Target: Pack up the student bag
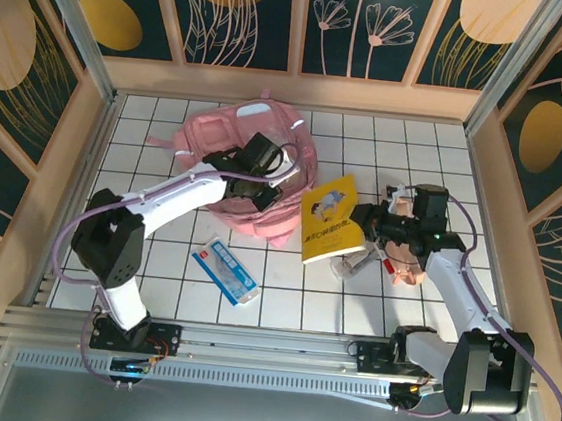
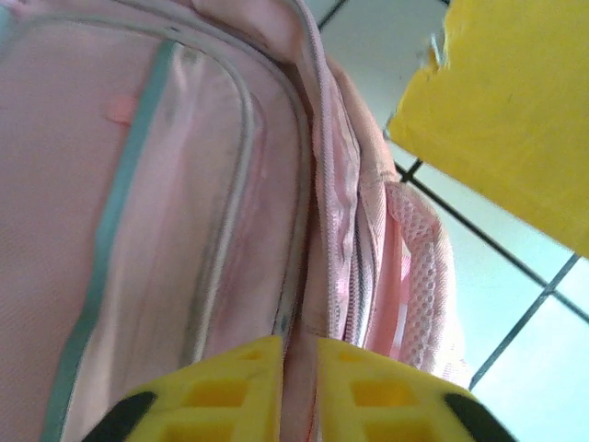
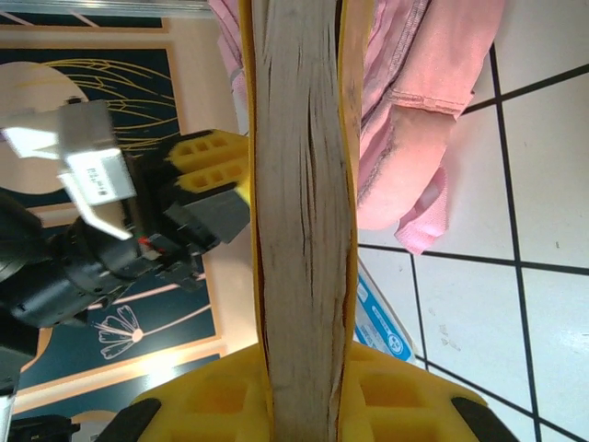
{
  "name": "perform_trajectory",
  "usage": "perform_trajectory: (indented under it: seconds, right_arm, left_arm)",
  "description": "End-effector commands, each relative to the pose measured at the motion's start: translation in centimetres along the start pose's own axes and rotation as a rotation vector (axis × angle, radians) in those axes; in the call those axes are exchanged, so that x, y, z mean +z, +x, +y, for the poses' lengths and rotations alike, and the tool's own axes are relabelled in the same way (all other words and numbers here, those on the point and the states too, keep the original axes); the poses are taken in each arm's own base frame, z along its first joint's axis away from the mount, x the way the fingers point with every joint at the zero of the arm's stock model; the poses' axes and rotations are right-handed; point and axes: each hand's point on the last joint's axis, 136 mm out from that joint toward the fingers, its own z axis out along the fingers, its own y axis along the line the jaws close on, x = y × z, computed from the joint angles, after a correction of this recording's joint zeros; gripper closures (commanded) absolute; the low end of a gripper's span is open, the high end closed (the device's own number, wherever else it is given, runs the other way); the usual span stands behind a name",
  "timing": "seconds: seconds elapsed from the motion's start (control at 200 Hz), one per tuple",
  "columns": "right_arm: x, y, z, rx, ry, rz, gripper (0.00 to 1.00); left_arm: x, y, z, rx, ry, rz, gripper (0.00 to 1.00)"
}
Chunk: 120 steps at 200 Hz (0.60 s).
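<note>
The pink student bag [image 1: 228, 155] lies at the back middle of the tiled table. My left gripper [image 1: 263, 191] sits at its right side, and in the left wrist view it [image 2: 299, 345] is slightly open over a fold of pink fabric by the bag's [image 2: 184, 184] zipper edge. A yellow book [image 1: 332, 219] stands tilted just right of the bag. My right gripper [image 1: 368, 225] holds it from the right. In the right wrist view the book's page edge [image 3: 304, 184] runs up between the yellow fingers [image 3: 396, 387], with the gripper [image 3: 306, 350] shut on it.
A blue-and-white packet [image 1: 224, 270] lies flat in front of the bag, also seen in the right wrist view [image 3: 382, 322]. A small pink object [image 1: 405, 272] and a grey one [image 1: 356, 263] lie under the right arm. Wooden walls enclose the table.
</note>
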Motion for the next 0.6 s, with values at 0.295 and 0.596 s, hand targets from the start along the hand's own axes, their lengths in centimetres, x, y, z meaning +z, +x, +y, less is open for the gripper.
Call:
perform_trajectory:
  seconds: [0.295,0.596]
  right_arm:
    - [-2.0,-1.3,0.8,-0.069,-0.04,-0.058,1.0]
    - [-2.0,-1.5,1.0,-0.076,-0.041,-0.052,1.0]
  left_arm:
    - [1.7,2.7,-0.9,0.03,0.068,0.052,0.53]
    - [1.2,1.7,-1.0,0.048,0.093,0.034,1.0]
